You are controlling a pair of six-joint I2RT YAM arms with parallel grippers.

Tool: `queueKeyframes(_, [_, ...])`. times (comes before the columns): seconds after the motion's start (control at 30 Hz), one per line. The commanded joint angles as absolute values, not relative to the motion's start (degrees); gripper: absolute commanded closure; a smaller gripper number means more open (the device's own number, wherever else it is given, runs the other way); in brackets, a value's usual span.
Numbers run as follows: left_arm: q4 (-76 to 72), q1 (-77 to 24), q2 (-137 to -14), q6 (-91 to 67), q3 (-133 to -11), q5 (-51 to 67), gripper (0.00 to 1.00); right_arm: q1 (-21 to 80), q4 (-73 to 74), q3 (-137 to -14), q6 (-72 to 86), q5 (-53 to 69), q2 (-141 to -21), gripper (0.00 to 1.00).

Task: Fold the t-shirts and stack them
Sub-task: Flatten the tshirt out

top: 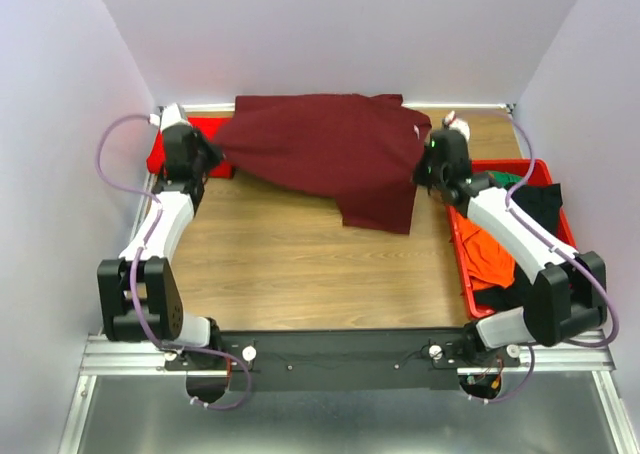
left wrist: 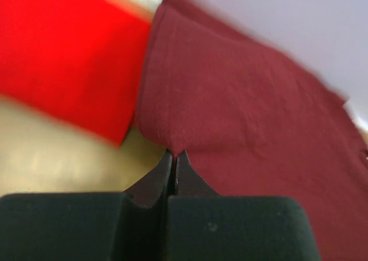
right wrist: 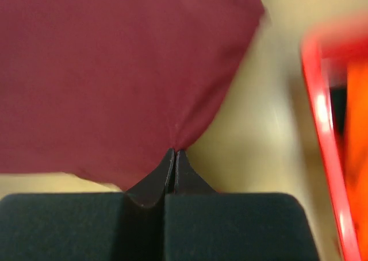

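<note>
Pinched tight on cloth right under each wrist camera, my left fingers [left wrist: 163, 172] hold the maroon t-shirt [top: 330, 149] by its left edge, beside the red t-shirt [top: 172, 154]; my right fingers [right wrist: 163, 172] hold its right corner. It hangs in the air over the far counter [top: 300, 264]. I judge this the spreading step; next, pull evenly and lay it flat. Only the overhead view shows its flap reaching nearward.
</note>
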State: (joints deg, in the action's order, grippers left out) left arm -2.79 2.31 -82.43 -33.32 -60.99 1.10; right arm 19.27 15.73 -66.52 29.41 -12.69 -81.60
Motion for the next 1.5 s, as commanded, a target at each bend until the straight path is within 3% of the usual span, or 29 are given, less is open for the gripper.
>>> queueKeyframes(0.0, [-4.92,2.72,-75.24,-38.48,-50.94,-1.84,1.00,19.25,16.43,-54.89,34.36,-9.58,-76.38,1.00])
queueKeyframes(0.33, [-3.52,2.73,-68.65,-44.56,-30.77,-9.49,1.00,19.25,18.27,-37.98,37.88,-5.89,-69.70,1.00])
queueKeyframes(0.67, [-0.71,2.81,-62.14,-45.26,-25.66,-11.42,1.00,19.25,28.03,-39.20,37.18,-12.03,-60.91,0.99])
queueKeyframes(0.9, [-1.84,2.81,-62.84,-45.70,-24.78,-10.81,1.00,19.25,28.83,-43.40,37.26,-13.80,-66.70,0.97])
queueKeyframes(1.1, [-3.34,2.81,-63.81,-44.91,-25.31,-9.76,0.91,19.25,28.39,-50.00,35.34,-16.26,-74.25,0.82])
queueKeyframes(1.13, [-3.43,2.81,-63.72,-45.00,-25.23,-9.67,0.90,19.16,28.30,-51.14,35.07,-16.17,-75.05,0.70])
queueKeyframes(1.2, [-3.87,2.81,-63.46,-45.00,-24.96,-9.14,0.78,19.25,28.39,-52.99,34.28,-15.21,-76.46,0.45])
queueKeyframes(1.23, [-3.95,2.73,-63.37,-45.00,-24.70,-8.97,0.75,19.25,28.30,-53.17,33.84,-14.51,-76.20,0.42])
queueKeyframes(1.47, [-5.36,2.81,-62.40,-45.44,-22.76,-8.17,0.75,24.84,29.35,-48.70,35.85,-11.87,-68.31,0.40])
